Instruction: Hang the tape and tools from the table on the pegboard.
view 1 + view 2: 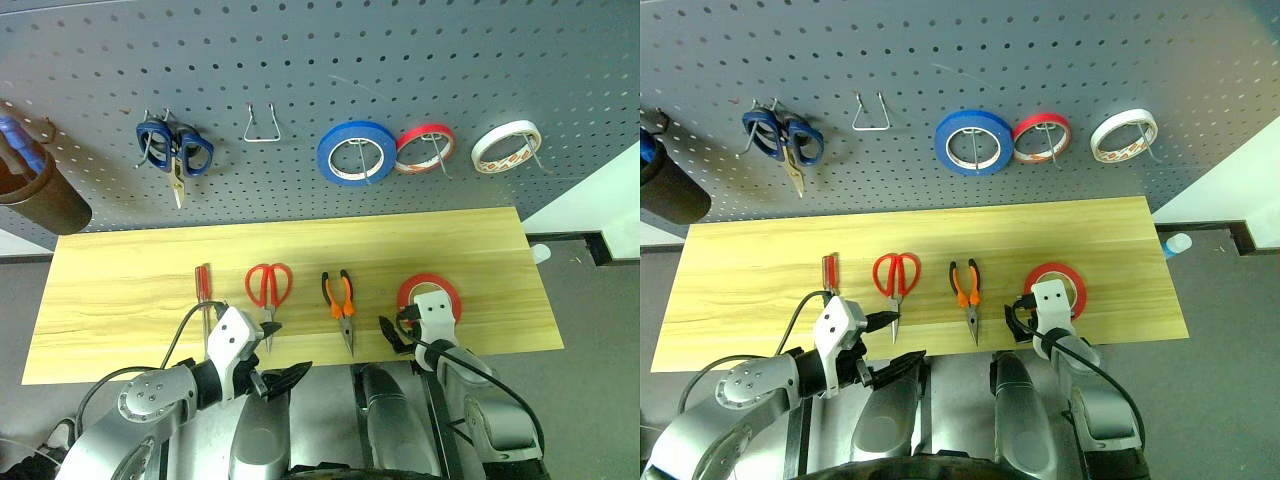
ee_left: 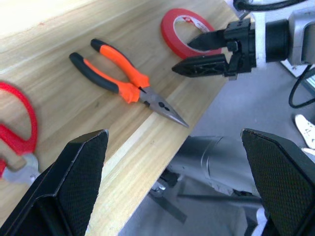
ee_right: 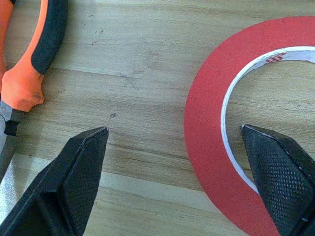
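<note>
The red tape [image 1: 447, 289] lies flat at the right of the wooden table [image 1: 120, 300]. My right gripper [image 1: 395, 335] is open at its near-left rim. In the right wrist view one finger [image 3: 280, 172] is over the roll's hole and the other [image 3: 74, 182] over bare wood, with the red band [image 3: 206, 128] between them. To the left lie the orange-and-black pliers [image 1: 341, 300], the red-handled scissors [image 1: 268, 288] and the slim red screwdriver [image 1: 203, 290]. My left gripper [image 1: 285, 378] is open and empty, above the table's front edge near the scissors. The grey pegboard [image 1: 320, 60] rises behind.
On the pegboard hang blue-handled scissors [image 1: 172, 147], an empty wire hook [image 1: 262, 125], a blue roll [image 1: 356, 152], a thin red-edged roll [image 1: 425, 147] and a white roll [image 1: 507, 146]. A dark brown cup [image 1: 40, 195] sticks out at the far left.
</note>
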### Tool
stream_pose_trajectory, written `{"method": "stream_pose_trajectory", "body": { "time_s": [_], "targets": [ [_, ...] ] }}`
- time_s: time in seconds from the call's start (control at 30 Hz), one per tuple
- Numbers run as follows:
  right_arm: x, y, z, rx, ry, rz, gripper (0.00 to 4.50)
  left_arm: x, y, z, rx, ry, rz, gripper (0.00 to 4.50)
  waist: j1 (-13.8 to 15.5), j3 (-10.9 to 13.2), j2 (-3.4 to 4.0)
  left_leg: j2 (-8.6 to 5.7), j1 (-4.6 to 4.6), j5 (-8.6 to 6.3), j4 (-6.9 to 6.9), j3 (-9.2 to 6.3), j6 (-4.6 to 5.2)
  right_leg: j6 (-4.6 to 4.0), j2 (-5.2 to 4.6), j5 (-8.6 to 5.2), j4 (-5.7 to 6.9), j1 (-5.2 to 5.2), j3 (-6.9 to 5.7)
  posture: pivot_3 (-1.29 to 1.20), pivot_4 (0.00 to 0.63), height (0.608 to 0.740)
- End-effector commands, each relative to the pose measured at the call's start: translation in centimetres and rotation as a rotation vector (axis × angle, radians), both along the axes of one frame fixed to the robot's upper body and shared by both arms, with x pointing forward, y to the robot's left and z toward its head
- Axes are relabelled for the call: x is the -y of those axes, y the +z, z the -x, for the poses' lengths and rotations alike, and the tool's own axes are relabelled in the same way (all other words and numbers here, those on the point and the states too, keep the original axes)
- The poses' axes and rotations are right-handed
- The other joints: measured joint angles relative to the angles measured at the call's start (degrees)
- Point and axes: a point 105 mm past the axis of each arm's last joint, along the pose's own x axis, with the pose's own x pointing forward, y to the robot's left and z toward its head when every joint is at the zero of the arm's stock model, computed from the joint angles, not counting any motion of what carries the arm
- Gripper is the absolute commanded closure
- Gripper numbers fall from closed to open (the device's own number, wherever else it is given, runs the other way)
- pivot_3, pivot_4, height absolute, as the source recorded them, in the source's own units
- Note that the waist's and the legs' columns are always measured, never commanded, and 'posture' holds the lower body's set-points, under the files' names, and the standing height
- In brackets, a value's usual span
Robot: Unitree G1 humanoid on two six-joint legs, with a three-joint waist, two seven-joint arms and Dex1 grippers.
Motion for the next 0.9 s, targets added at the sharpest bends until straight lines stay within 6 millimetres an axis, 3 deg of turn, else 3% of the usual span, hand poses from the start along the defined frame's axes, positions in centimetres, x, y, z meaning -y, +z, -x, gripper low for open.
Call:
{"method": "stream_pose_trajectory", "body": {
  "time_s": [0.03, 0.23, 0.27, 0.33, 0.6, 0.67, 0.9],
  "targets": [
    [0.3, -1.0, 0.7, -0.056, 0.003, 0.005, 0.03, 0.3, 0.9, 0.7, 0.016, -0.01, 0.015, 0.0, 0.0, 0.1, -0.01, 0.0, 0.0, 0.0, 0.0, 0.0, 0.0, -0.01, 0.0, -0.01, 0.0, 0.0, 0.0, 0.32, 0.376, 0.677],
    [0.0, -1.3, 0.6, -0.07, 0.025, 0.006, 0.03, 0.2, 1.1, 0.9, 0.012, 0.001, 0.013, 0.0, 0.0, 0.4, -0.03, 0.0, 0.01, 0.01, 0.0, -0.01, -0.01, -0.02, 0.0, -0.02, 0.0, 0.0, 0.0, 0.33, 0.377, 0.677],
    [0.0, -1.2, 0.6, -0.068, 0.026, 0.005, 0.2, 0.2, 1.1, 0.9, 0.012, 0.002, 0.013, 0.0, 0.0, 0.4, -0.05, 0.0, 0.01, 0.01, 0.0, -0.01, -0.01, -0.02, 0.0, -0.02, 0.0, 0.0, 0.0, 0.33, 0.377, 0.677],
    [0.0, -1.2, 0.5, -0.066, 0.028, 0.006, 0.62, 0.2, 1.2, 0.9, 0.014, 0.007, 0.013, 0.0, 0.0, 0.5, -0.08, 0.0, 0.01, 0.01, 0.0, -0.01, -0.03, -0.01, 0.0, -0.02, 0.0, 0.0, 0.0, 0.34, 0.375, 0.677],
    [0.0, -1.1, 0.0, -0.059, 0.044, 0.008, 3.34, -0.2, 1.4, 0.5, 0.032, 0.024, 0.008, 0.0, 0.0, 0.7, -0.13, 0.0, -0.17, 0.07, 0.0, -0.03, -0.13, 0.01, 0.0, 0.0, 0.0, -0.12, -0.01, 0.35, 0.369, 0.677],
    [0.0, -1.1, -0.1, -0.059, 0.048, 0.009, 3.8, -0.2, 1.4, 0.4, 0.032, 0.027, 0.008, 0.0, 0.0, 0.7, -0.17, 0.0, -0.28, 0.1, 0.01, -0.04, -0.18, 0.15, -0.01, 0.09, -0.01, -0.21, -0.02, 0.35, 0.366, 0.677],
    [-0.2, -1.0, -0.3, -0.052, 0.07, 0.005, 3.8, -0.1, 1.4, 0.2, 0.042, 0.032, 0.013, 0.0, 0.0, 0.6, -0.24, 0.0, -0.54, 0.25, 0.01, -0.07, -0.47, 0.1, -0.01, 0.16, 0.0, -0.47, -0.04, 0.36, 0.351, 0.677]
  ]
}}
